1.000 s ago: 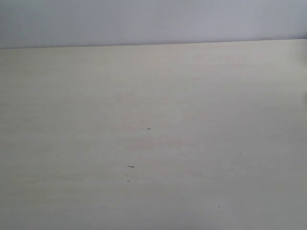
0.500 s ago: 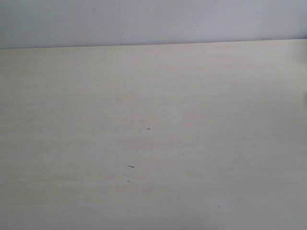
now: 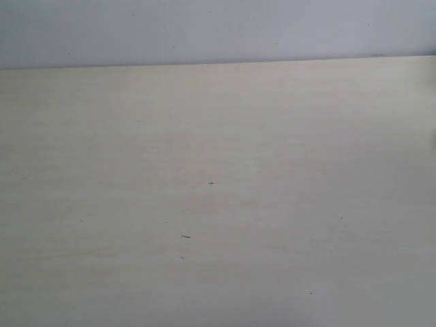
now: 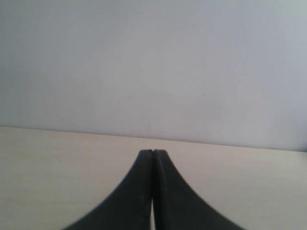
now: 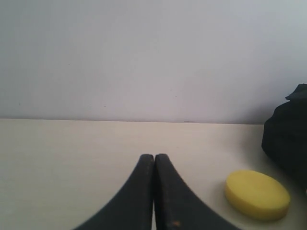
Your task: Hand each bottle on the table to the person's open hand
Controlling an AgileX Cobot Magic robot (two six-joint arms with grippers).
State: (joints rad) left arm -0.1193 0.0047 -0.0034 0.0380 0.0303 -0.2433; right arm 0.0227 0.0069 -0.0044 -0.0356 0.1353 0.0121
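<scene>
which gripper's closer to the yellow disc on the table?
Right. The yellow disc lies on the table below and ahead to the right of the shut right gripper. The left gripper, also shut, has only table and wall ahead; no disc in its view.

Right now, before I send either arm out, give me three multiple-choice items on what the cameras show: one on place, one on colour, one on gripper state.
1. Which camera shows the flat yellow disc? A exterior; B left wrist; C right wrist.
2. What colour is the bulky object next to that disc? A black; B red; C green.
3. How do the jaws of the left gripper stand? A wide open; B shut, empty; C shut on a bottle.
Answers: C, the disc lies on the table only in the right wrist view. A, it is plainly black. B, the jaws meet with nothing between them.
</scene>
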